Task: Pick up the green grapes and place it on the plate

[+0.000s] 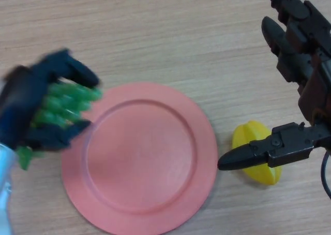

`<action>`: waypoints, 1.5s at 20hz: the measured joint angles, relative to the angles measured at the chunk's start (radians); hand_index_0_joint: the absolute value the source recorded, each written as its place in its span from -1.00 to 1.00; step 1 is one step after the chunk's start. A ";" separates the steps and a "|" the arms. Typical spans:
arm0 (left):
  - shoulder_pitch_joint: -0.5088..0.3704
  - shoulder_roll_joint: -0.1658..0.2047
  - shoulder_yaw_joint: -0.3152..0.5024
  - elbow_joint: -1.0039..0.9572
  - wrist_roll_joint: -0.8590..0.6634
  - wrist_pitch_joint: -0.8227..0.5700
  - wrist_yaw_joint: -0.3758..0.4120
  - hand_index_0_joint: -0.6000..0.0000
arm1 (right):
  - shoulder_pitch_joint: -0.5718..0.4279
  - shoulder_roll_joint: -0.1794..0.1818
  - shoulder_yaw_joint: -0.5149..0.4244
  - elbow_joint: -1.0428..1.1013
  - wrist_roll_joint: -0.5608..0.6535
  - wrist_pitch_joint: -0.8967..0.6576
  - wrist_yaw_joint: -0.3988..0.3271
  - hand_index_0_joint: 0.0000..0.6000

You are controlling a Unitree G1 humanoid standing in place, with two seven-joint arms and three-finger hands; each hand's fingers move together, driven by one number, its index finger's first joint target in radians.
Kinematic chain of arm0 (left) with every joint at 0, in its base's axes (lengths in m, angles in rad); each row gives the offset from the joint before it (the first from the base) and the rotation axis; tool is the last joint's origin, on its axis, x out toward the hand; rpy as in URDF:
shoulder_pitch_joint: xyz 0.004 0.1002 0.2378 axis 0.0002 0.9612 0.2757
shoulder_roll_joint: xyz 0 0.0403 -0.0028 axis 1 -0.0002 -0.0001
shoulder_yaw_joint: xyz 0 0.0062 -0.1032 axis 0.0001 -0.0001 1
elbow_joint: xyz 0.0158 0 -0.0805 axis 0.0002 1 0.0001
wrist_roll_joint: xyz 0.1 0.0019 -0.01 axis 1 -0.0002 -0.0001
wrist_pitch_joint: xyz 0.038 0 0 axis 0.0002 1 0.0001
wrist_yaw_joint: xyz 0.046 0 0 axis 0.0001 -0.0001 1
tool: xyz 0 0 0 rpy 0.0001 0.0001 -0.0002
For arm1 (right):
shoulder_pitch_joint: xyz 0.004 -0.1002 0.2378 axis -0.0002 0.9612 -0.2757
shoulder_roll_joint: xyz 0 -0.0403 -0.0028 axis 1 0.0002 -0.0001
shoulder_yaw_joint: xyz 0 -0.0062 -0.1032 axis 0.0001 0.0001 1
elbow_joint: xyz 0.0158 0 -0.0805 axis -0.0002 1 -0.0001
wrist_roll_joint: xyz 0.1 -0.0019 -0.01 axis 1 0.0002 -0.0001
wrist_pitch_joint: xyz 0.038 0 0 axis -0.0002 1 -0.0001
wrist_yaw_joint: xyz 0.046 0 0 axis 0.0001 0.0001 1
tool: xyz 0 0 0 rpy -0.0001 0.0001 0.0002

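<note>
Head view: the green grapes (61,106), a cluster of glossy pale-green berries, sit at the left of the frame, clamped in the curled left hand (31,108) over the pink plate's (139,157) left rim. Fingers hide much of the bunch. At right, the right hand (295,74) spreads open, its thumb crossing a yellow fruit (253,142).

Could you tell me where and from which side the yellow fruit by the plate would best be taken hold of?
Probably across its ridged middle, coming from above. The yellow fruit lies low on the table, just right of the pink plate, so its sides are free. The right hand already partly covers it, thumb towards the plate. The left hand is busy with the green grapes.
</note>
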State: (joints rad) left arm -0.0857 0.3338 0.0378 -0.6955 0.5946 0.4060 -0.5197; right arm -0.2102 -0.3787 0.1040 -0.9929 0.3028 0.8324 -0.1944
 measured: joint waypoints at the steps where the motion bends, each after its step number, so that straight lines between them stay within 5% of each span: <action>1: 0.011 -0.003 -0.013 0.006 0.043 -0.037 -0.031 -1.00 | 0.000 -0.012 0.001 0.000 0.025 -0.003 -0.012 -1.00; 3: 0.012 -0.037 -0.016 0.006 0.099 -0.055 -0.041 -0.84 | 0.000 -0.037 0.001 0.000 0.038 -0.008 -0.028 -1.00; 6: 0.013 -0.038 -0.016 0.006 0.109 -0.057 -0.047 0.50 | 0.000 -0.037 0.001 0.000 0.038 -0.021 -0.034 -1.00; 8: 0.013 -0.038 -0.013 0.012 0.132 -0.112 -0.058 1.00 | 0.001 -0.039 0.001 0.000 0.039 -0.021 -0.035 -1.00; 12: -0.010 -0.034 0.025 0.024 0.130 -0.137 -0.058 1.00 | 0.000 -0.048 0.001 0.000 0.039 -0.021 -0.035 -1.00; 17: -0.067 0.055 0.088 0.172 0.174 -0.384 -0.044 1.00 | -0.004 -0.059 0.001 0.000 0.042 -0.021 -0.035 -1.00; 19: -0.114 0.070 0.152 0.208 0.125 -0.417 0.032 1.00 | -0.004 -0.056 0.001 0.000 0.042 -0.021 -0.035 -1.00; 24: -0.174 0.088 0.216 0.240 -0.338 -0.338 0.214 1.00 | -0.004 -0.017 -0.002 0.000 0.037 -0.021 0.001 -1.00; 29: -0.126 0.055 0.224 0.154 -0.809 -0.211 0.343 1.00 | -0.009 0.026 -0.013 0.000 0.029 -0.020 0.058 -1.00; 30: -0.108 0.049 0.254 0.114 -0.969 -0.093 0.364 1.00 | -0.014 0.041 -0.015 0.000 -0.014 -0.018 0.077 -1.00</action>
State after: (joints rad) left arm -0.1941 0.3832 0.2920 -0.5811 -0.3741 0.3133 -0.1562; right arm -0.2239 -0.3382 0.0893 -0.9928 0.2892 0.8140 -0.1173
